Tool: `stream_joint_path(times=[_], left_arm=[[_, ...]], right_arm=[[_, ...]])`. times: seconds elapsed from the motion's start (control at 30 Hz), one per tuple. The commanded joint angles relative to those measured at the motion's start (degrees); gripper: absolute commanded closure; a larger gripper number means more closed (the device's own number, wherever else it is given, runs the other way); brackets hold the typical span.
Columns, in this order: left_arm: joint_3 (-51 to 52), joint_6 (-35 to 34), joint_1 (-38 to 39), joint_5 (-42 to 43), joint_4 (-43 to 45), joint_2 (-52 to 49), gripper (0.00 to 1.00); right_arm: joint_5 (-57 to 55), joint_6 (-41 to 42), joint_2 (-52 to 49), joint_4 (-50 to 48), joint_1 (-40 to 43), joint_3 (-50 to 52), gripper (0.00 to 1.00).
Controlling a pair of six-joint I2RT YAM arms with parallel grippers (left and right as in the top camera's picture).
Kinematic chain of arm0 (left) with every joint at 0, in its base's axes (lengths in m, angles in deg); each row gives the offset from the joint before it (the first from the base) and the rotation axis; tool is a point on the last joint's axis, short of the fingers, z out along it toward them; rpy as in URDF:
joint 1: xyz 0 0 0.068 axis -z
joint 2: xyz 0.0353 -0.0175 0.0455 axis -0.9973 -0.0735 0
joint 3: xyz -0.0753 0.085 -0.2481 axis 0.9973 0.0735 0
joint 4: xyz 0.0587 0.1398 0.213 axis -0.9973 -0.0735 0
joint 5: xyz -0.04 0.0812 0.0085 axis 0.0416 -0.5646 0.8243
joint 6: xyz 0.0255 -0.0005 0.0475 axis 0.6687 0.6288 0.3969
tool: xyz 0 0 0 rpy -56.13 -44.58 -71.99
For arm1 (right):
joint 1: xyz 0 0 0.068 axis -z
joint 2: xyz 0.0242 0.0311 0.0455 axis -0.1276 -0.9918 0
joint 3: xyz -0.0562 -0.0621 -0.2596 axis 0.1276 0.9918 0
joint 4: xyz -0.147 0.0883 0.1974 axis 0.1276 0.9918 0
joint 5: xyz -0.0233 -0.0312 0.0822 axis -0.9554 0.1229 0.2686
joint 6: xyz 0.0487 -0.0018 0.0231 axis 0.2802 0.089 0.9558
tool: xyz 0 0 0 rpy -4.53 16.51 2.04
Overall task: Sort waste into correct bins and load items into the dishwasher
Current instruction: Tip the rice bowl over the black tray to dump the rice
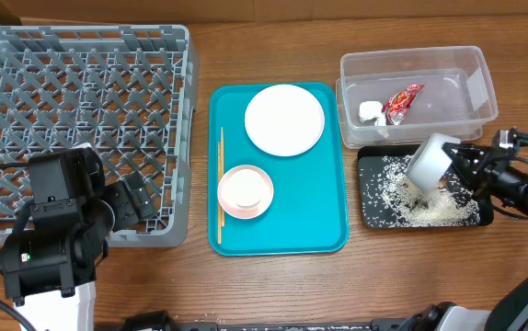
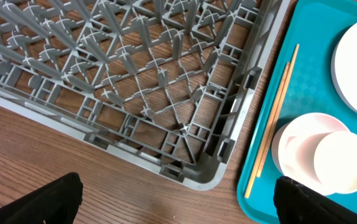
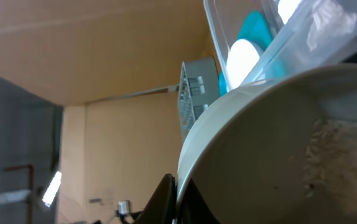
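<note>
Emptying step: right claw (image 1: 459,165) clamps tilted cup (image 1: 430,162) over black tray (image 1: 371,204), lower right; next, carry cup to rack (image 1: 80,35). Left claw (image 2: 180,200) wide, empty.

The desk (image 1: 430,285) is brown with a wood grain. At the upper left, the dish rack (image 1: 80,33) is grey, a lattice of crossed bars. In the centre, the teal tray (image 1: 292,216) carries a white plate (image 1: 284,119), a pale pink bowl (image 1: 246,191) and tan chopsticks (image 1: 221,175). At the right, a clear bin (image 1: 411,53) holds a red wrapper (image 1: 403,101). Below it, the black tray (image 1: 369,184) is speckled with white rice (image 1: 434,210), under a white cup (image 1: 432,158).
</note>
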Motion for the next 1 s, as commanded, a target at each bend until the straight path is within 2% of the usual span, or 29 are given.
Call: stream_joint_path(times=[0.0, 0.6, 0.97], left_arm=[[-0.9, -1.2, -0.4, 0.5, 0.1, -0.2, 0.00], [-0.9, -1.2, -0.4, 0.5, 0.3, -0.2, 0.00], [-0.9, -1.2, -0.4, 0.5, 0.3, -0.2, 0.00]], right_arm=[[2.8, 4.0, -0.2, -0.4, 0.1, 0.0, 0.96], [9.7, 4.0, -0.2, -0.6, 0.1, 0.0, 0.96], [9.7, 4.0, -0.2, -0.2, 0.1, 0.0, 0.96]])
